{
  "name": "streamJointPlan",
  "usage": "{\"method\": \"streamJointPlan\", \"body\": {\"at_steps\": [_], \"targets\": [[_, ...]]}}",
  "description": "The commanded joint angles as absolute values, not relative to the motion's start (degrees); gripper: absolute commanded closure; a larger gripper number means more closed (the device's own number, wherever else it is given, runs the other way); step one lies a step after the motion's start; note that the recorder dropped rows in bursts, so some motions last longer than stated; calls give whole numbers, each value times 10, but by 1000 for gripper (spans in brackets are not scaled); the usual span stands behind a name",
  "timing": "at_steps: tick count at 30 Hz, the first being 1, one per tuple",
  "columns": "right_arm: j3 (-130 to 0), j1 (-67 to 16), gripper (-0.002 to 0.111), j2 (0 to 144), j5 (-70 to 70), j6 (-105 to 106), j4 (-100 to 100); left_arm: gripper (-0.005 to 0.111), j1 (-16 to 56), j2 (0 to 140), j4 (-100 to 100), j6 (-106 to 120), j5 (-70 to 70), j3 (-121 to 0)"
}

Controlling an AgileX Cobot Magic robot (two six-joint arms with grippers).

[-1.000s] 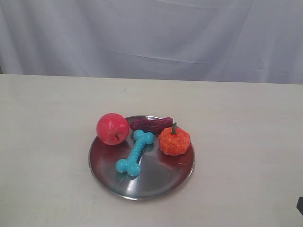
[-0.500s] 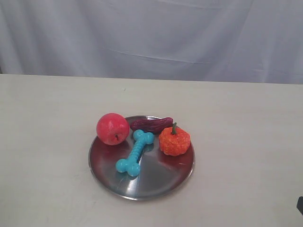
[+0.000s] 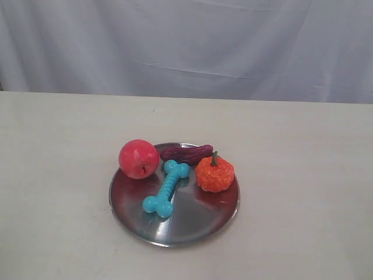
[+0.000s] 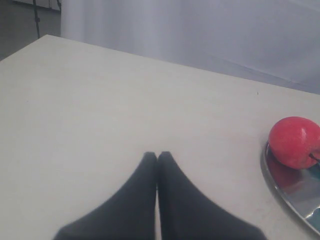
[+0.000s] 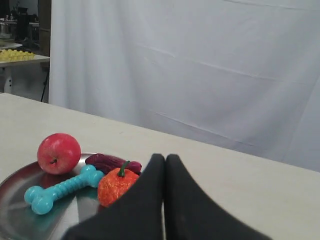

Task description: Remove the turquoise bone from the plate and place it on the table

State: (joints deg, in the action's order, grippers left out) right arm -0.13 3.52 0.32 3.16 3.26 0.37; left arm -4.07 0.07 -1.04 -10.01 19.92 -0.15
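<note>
The turquoise bone (image 3: 166, 188) lies slanted across the middle of the steel plate (image 3: 192, 227) on the beige table (image 3: 58, 146); it also shows in the right wrist view (image 5: 62, 188) on the plate (image 5: 15, 222). Neither gripper appears in the exterior view. My left gripper (image 4: 157, 156) is shut and empty over bare table, well to the side of the plate's rim (image 4: 285, 192). My right gripper (image 5: 165, 159) is shut and empty, off the plate on the pumpkin's side.
A red apple (image 3: 139, 158), a dark purple toy (image 3: 187, 153) and an orange pumpkin (image 3: 214, 172) share the plate with the bone. A white curtain (image 3: 186, 46) hangs behind the table. Bare tabletop surrounds the plate on all sides.
A small dark shape at the lower right edge of the exterior view is gone now. The toys and the plate have not moved.
</note>
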Motion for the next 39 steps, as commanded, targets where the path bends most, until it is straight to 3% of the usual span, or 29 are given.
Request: {"method": "streamJointPlan", "body": {"at_steps": [1, 6, 14, 22, 26, 33, 39], "targets": [[0, 39, 109, 0, 11, 33, 0, 107, -38, 0, -12, -101, 196, 0], [0, 39, 109, 0, -61, -61, 75, 107, -38, 0, -12, -101, 196, 0], [-43, 39, 109, 27, 61, -87, 120, 107, -38, 0, -12, -101, 196, 0], [-223, 39, 109, 256, 246, -48, 138, 107, -38, 0, -12, -101, 196, 0], [-357, 39, 109, 415, 455, -6, 138, 107, -38, 0, -12, -101, 196, 0], [-529, 25, 109, 617, 482, -40, 138, 107, -38, 0, -12, -101, 196, 0], [-734, -137, 109, 791, 542, -246, -36, 107, -38, 0, -12, -101, 196, 0]]}}
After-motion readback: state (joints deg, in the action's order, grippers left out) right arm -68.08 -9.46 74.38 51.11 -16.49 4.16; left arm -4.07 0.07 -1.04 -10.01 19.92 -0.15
